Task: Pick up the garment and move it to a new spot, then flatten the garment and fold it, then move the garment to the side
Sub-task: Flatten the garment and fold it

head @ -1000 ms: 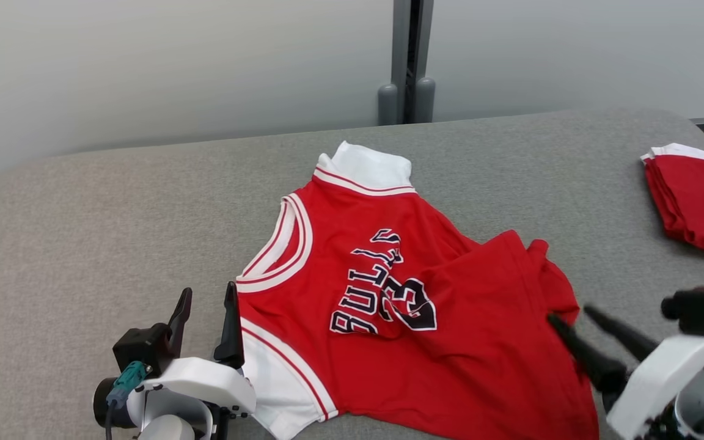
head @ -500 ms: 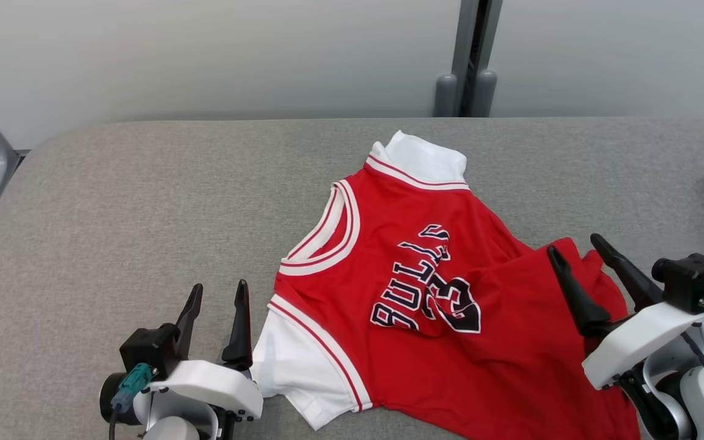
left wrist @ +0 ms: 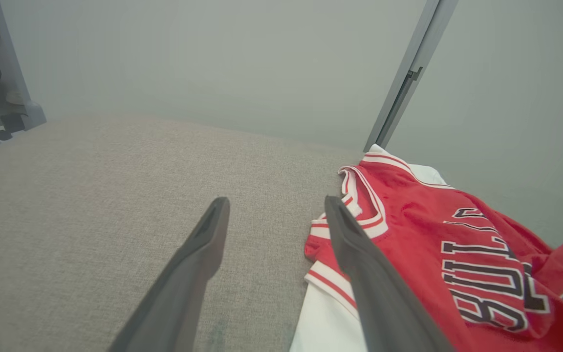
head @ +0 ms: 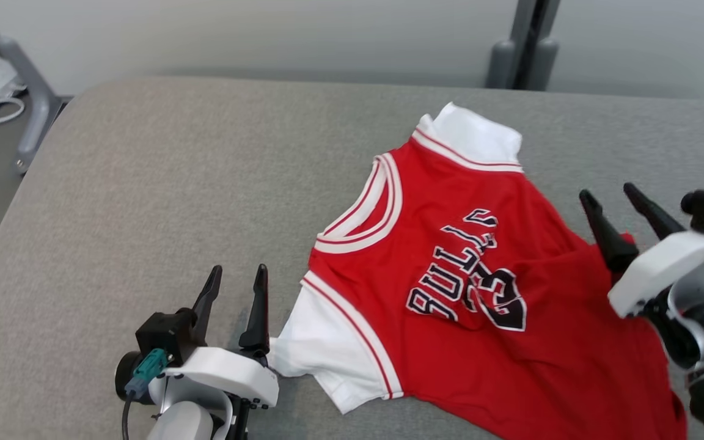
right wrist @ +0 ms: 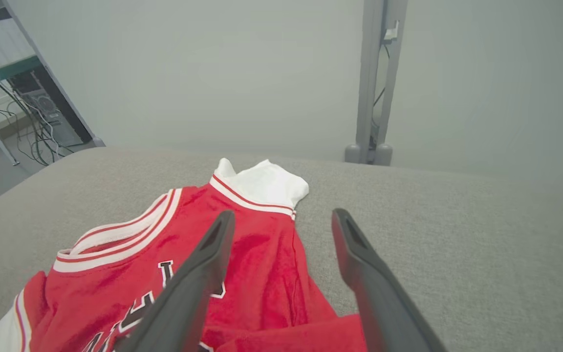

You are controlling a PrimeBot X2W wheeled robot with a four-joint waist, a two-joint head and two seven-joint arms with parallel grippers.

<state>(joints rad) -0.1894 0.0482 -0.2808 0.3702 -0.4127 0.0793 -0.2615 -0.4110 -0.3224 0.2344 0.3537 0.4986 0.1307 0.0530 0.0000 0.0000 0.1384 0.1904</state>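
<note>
Finding: the right hand (head: 606, 190), a second ago low over the hem, has moved to 3 o'clock, jaws wide and empty. The left hand (head: 238, 270) holds at 7 o'clock, equally spread, gripping nothing. The head camera has swung, but the jersey (head: 450, 275) has not moved: right of centre on the desk (head: 144, 183), neck toward 10 o'clock, hem rumpled at 4 o'clock. Judgement: relocation done, flattening due. The right wrist view shows cables (right wrist: 37, 142) at 9 o'clock; the head view alone shows both hands.
</note>
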